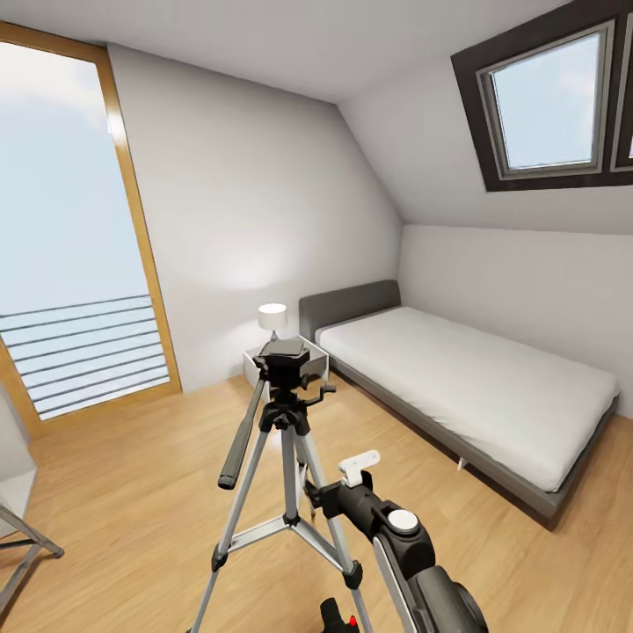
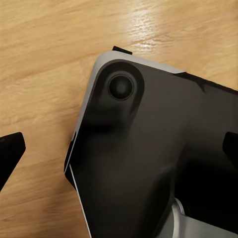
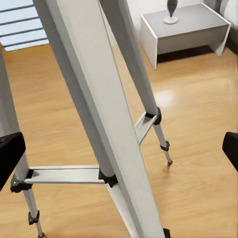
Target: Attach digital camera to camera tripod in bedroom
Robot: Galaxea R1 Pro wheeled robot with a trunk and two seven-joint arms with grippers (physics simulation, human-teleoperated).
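The camera tripod point(image 1: 286, 422) stands on the wood floor in the middle of the bedroom, on silver legs, with a black pan head point(image 1: 283, 356) and its long handle point(image 1: 242, 440) slanting down. The head's top plate is bare. My right gripper point(image 1: 318, 498) hangs close beside the legs. In the right wrist view it point(image 3: 120, 151) is open, with a silver tripod leg point(image 3: 99, 99) just ahead. A small black thing with a red dot, the digital camera point(image 1: 338, 615), shows at the picture's lower edge; what it rests on is hidden. My left gripper point(image 2: 120, 148) is open over my own base point(image 2: 148, 148).
A white bed point(image 1: 475, 378) with a grey frame runs along the right wall. A white nightstand point(image 1: 255, 360) with a drum-shaded lamp point(image 1: 272, 316) stands behind the tripod. A tall glazed door point(image 1: 70, 264) is at left, with a grey piece of furniture point(image 1: 18, 510) below it.
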